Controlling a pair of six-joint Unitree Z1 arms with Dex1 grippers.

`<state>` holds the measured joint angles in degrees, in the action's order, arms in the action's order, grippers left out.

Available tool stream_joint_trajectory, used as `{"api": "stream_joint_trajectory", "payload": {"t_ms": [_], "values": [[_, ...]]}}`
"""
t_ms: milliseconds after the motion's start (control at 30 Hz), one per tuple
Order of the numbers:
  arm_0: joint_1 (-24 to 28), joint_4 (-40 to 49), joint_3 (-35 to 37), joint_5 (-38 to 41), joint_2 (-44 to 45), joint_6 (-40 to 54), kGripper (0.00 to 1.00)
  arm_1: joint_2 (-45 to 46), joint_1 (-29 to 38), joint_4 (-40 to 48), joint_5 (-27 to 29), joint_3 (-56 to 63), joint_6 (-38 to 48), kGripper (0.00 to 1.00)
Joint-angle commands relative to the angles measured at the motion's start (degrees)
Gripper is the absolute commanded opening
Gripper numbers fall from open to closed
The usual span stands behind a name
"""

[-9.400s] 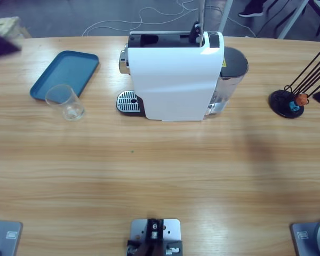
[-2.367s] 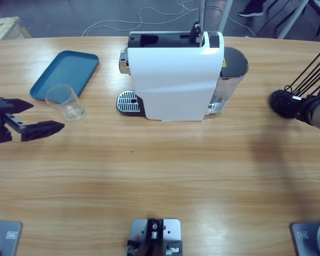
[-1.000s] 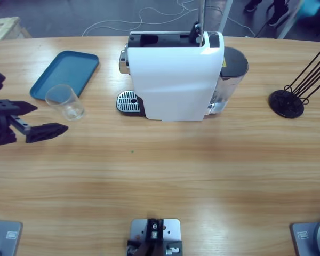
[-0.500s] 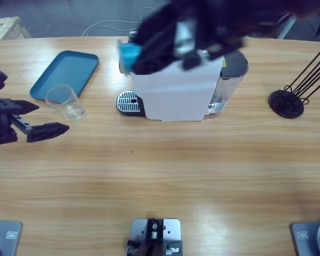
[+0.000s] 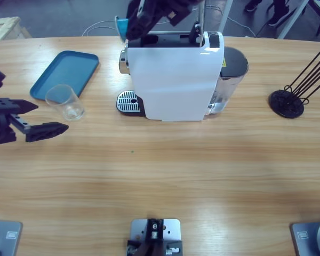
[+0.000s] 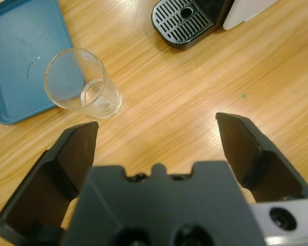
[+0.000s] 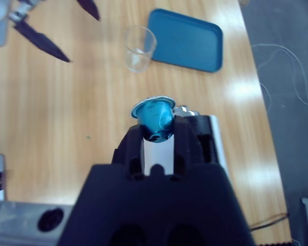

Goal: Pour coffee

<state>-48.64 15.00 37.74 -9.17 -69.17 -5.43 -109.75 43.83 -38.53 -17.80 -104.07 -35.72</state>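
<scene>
A clear glass tumbler (image 5: 65,102) stands empty on the wood beside the blue tray (image 5: 64,73); no coffee shows in it. My left gripper (image 5: 52,116) hovers open just left of the tumbler (image 6: 82,84), which lies ahead of its left jaw. The white coffee machine (image 5: 173,74) has its drip grate (image 5: 129,102) bare. Above the machine's back left corner, my right gripper (image 5: 129,24) is shut on a blue capsule (image 7: 155,114) with a silver rim. In the right wrist view the tumbler (image 7: 139,48) and tray (image 7: 185,40) lie beyond the capsule.
A black capsule stand with thin rods (image 5: 290,101) sits at the table's right end. The machine's water tank (image 5: 232,74) is on its right side. Cables trail on the floor behind the table.
The right arm swept in across the top with the blue capsule and now hangs over the machine's back left corner. The left gripper has barely moved.
</scene>
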Motion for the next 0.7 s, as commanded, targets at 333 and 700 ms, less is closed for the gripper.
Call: {"api": "stream_joint_trajectory", "payload": {"t_ms": [333,700], "values": [[0.4,-0.6,-1.4,0.7,2.1,0.7,0.991,-5.7,-1.7,-1.1,4.8,-0.2,-0.7,0.000],[0.4,-1.1,-1.9,0.7,2.8,0.7,0.991,-6.6,-2.1,-1.2,8.6,-2.3,0.0,0.000]]}}
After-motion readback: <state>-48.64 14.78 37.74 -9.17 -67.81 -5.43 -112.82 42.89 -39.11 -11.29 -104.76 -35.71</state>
